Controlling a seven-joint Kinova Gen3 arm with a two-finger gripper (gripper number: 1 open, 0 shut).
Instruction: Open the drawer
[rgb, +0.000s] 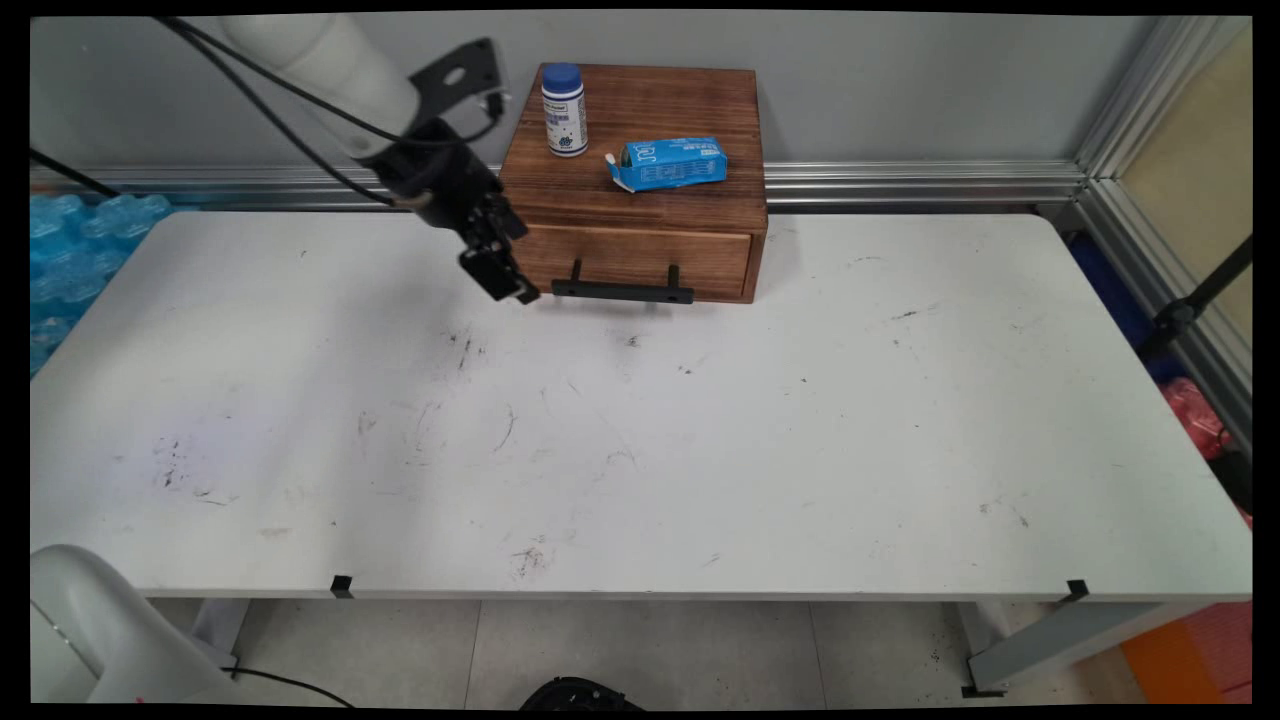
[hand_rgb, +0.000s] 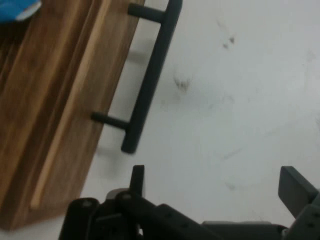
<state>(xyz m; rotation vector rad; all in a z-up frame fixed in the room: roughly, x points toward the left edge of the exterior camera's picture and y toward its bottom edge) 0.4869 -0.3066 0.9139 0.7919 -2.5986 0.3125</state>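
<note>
Beside the drawer handle (rgb: 622, 291), the end effector (rgb: 500, 275) hangs spread, empty; it could clip the box (rgb: 640, 170), toppling the bottle (rgb: 564, 110).

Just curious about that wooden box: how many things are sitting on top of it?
2. A white bottle with a blue cap stands near the back left of the wooden drawer box; a blue carton lies on its side right of it. Nothing seems hidden.
</note>
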